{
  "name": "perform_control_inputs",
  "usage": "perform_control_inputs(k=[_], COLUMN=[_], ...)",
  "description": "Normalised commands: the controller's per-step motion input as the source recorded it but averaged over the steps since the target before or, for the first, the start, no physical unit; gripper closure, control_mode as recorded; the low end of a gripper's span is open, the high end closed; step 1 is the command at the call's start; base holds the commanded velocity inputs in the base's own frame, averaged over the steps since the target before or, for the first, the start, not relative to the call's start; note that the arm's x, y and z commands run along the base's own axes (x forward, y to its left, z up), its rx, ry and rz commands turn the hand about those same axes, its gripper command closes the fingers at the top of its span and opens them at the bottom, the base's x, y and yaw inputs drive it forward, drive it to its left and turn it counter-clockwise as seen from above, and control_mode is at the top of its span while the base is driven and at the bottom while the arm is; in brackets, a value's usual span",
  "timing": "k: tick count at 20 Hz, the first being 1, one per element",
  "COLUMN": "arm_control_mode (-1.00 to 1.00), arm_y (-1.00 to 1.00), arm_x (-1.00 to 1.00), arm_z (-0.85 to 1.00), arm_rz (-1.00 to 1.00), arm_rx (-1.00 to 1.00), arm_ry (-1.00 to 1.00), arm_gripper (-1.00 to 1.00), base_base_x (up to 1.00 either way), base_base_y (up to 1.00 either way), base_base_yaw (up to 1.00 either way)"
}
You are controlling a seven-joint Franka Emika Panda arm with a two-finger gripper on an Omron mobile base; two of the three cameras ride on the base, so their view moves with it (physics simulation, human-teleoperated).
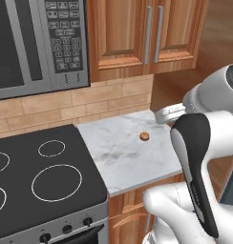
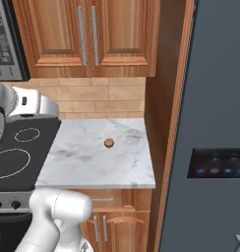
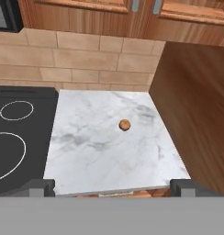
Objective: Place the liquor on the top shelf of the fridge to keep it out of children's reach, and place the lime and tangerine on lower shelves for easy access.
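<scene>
Item one, far left: a stainless microwave (image 1: pixel 39 43) with a dark keypad, hung over the black glass cooktop (image 1: pixel 42 181) with its white ring burners. Both are fixed kitchen fittings and play no part in my errand.

Item two, centre: the white marble counter slab (image 3: pixel 95 151), set between the cooktop and a brown wooden side panel (image 3: pixel 196 114), with a tan brick backsplash (image 3: pixel 77 59) behind and wooden wall cabinets (image 2: pixel 87 34) above. I judge it serves as the staging surface for the fruit.

Item three, on that slab: the small round orange-brown tangerine (image 3: pixel 125 125), resting alone on the marble, right of the slab's middle and toward the wooden panel. It also appears as a small ball on the counter in the left base view (image 1: pixel 144 136) and the right base view (image 2: pixel 108 142). It sits free, touching nothing but the stone.

Item four, mine: the gripper (image 3: pixel 112 187), its two dark fingertips (image 3: pixel 40 187) spread wide apart at the bottom of the hand view, holding nothing. The tangerine lies well ahead of my jaws, slightly right of their centre line, with bare marble between us. I judge a reach forward and down is needed.

Item five, far right: the tall dark grey fridge (image 2: pixel 210 123), door shut, its black panel of blue lights (image 2: pixel 218 170) facing out; its shelves are hidden.
</scene>
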Motion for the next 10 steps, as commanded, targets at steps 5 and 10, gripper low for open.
perform_control_inputs(k=[5,10], arm_control_mode=[1.0,1.0], arm_y=[0.0,0.0], arm_x=[0.0,0.0], arm_z=[0.0,0.0], arm_rz=[0.0,0.0], arm_rx=[0.0,0.0], arm_ry=[0.0,0.0], arm_gripper=[-1.0,-1.0], base_base_x=[0.63,0.48], base_base_y=[0.0,0.0], base_base_yaw=[-0.19,-0.2])
